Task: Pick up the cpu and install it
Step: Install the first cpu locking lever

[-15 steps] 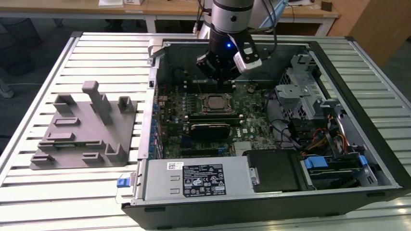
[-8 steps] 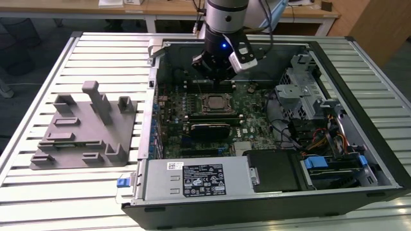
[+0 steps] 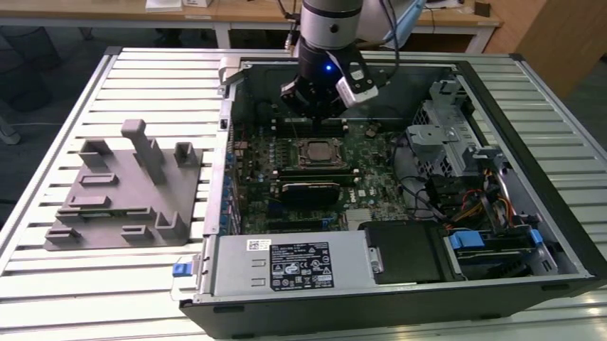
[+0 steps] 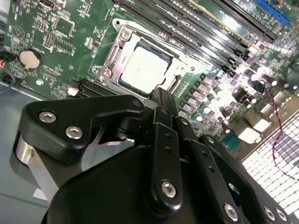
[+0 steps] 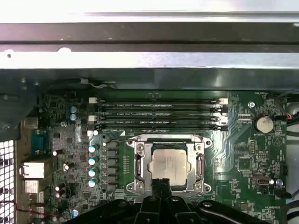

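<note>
Sitting flat in the socket (image 5: 140, 161) of the motherboard (image 3: 379, 192), the cpu (image 5: 169, 163) faces up with its pale metal top exposed. The chip is square, so it has no long axis. Its edges run parallel to the socket's metal frame and to the memory slots (image 5: 154, 112) just beside the socket. Whether the socket's frame is latched over the chip cannot be told.

The tool (image 5: 161, 184) hangs above the board and is clear of the chip. In both wrist views its tips line up with the near edge of the cpu and touch nothing. In the exterior view the tool stands over the cpu and its socket. From the tool, the cpu therefore lies about straight below. The fingers (image 4: 164, 140) are drawn narrow, tip to tip, and hold nothing.

The arm comes down almost vertically through the open side of the case, with the wrist above the rim and the tool pointing down at the board. A grey tray (image 3: 124, 192) with upright posts rests on the slatted tabletop (image 3: 142, 78), well apart, toward the exterior view's left.
</note>
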{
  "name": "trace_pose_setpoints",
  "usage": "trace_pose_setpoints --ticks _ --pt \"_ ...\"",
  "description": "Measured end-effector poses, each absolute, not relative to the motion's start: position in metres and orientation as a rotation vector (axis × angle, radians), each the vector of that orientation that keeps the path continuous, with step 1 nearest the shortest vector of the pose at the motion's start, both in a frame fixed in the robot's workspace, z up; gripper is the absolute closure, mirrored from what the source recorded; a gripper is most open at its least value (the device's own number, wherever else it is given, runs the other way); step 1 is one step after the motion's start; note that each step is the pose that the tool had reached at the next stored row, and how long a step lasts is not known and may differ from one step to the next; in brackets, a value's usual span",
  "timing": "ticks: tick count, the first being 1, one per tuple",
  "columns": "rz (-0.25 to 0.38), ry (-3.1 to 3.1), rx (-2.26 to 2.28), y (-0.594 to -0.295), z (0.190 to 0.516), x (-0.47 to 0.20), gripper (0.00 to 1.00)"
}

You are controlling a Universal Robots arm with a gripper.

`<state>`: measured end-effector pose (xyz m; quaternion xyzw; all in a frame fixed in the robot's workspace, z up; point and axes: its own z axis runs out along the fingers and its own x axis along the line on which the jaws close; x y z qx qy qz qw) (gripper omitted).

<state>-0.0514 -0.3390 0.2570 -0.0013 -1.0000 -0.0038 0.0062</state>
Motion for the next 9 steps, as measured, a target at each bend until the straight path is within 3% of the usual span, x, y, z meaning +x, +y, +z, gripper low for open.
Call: trace_pose_setpoints --ticks 9 --pt "-0.021 -3.189 -0.002 -0.339 0.257 -0.071 0.89"
